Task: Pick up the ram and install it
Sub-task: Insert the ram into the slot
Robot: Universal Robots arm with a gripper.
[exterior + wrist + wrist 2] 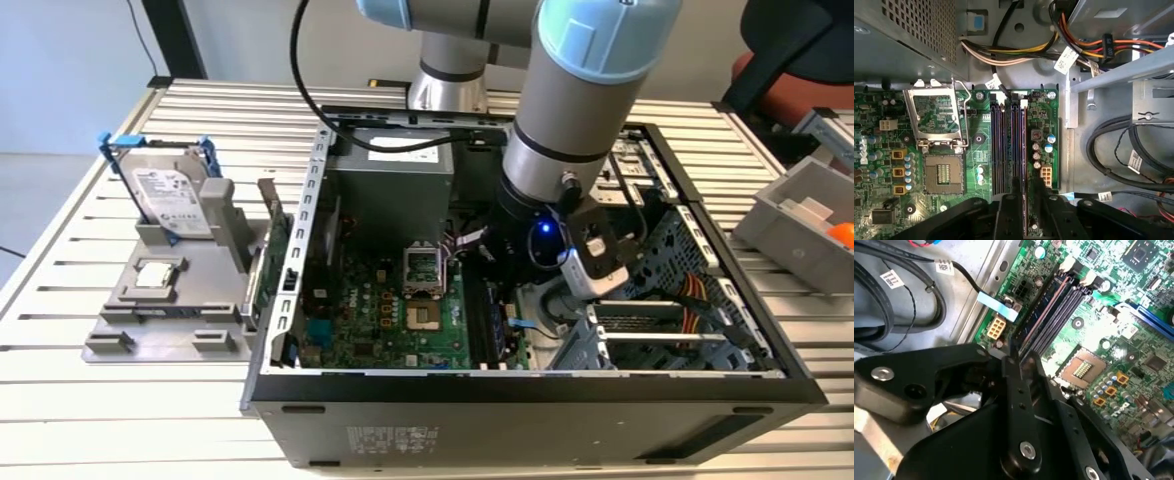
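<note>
Gripper: down inside the open computer case, low over the memory slots on the motherboard. Jaws drawn narrow on the ram, a thin dark stick standing on edge between them, as far as both wrist views allow.

Ram: long axis in line with the slots. It sits in or right at the slot on the side nearest the pale connector, reaching from the jaws to the far slot clips; whether fully seated cannot be told.

Room: neighbouring slots lie close alongside and appear unfilled; the processor socket stands apart beyond them. Cable bundle and case wall flank the other side.

Desk: hard drive upright in a holder, well apart from the case.
</note>
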